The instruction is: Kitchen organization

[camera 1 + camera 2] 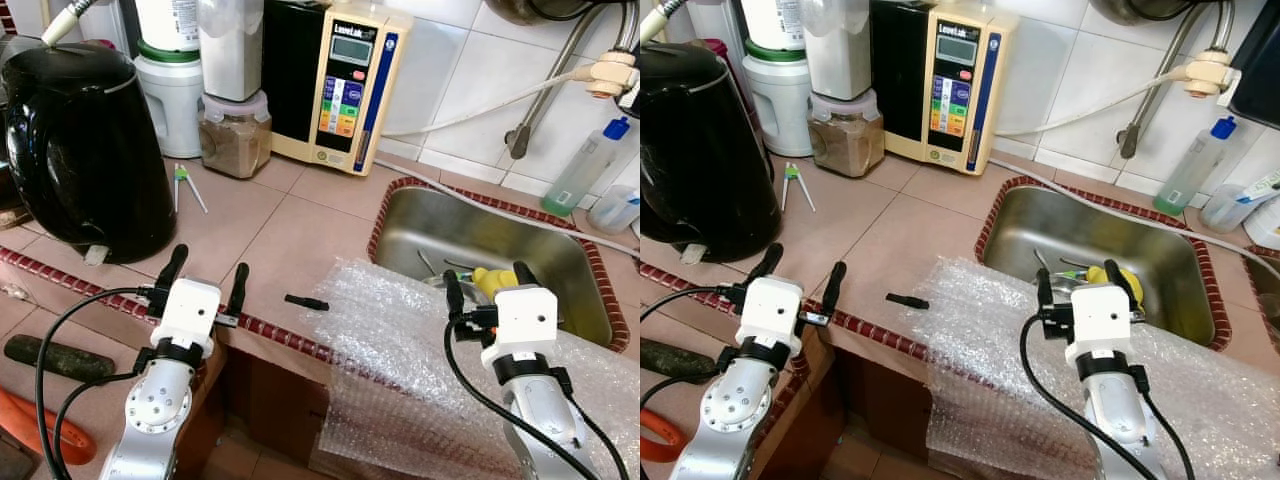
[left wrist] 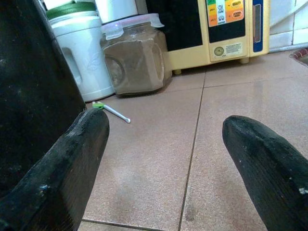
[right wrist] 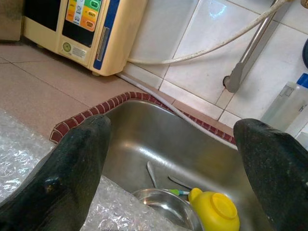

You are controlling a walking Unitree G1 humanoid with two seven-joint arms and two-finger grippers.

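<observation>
A tiled counter (image 1: 290,230) holds a black kettle (image 1: 80,150) at the left, a jar of brown powder (image 1: 236,133), a white jug (image 1: 172,95) and a cream water ioniser (image 1: 340,85) along the back. My left gripper (image 1: 205,280) hovers open over the counter's front edge, right of the kettle. A small black piece (image 1: 306,302) lies on the counter between the arms. My right gripper (image 1: 488,285) is open above the bubble wrap (image 1: 400,350), facing the steel sink (image 1: 470,240). In the sink sit a yellow bottle (image 3: 214,209) and a metal bowl (image 3: 166,207).
A green-tipped tool (image 1: 185,185) lies on the counter by the jar. A white hose (image 1: 470,110) runs along the tiled wall to the tap pipe (image 1: 545,90). Plastic bottles (image 1: 585,165) stand behind the sink. The counter edge has a red mosaic strip (image 1: 280,335).
</observation>
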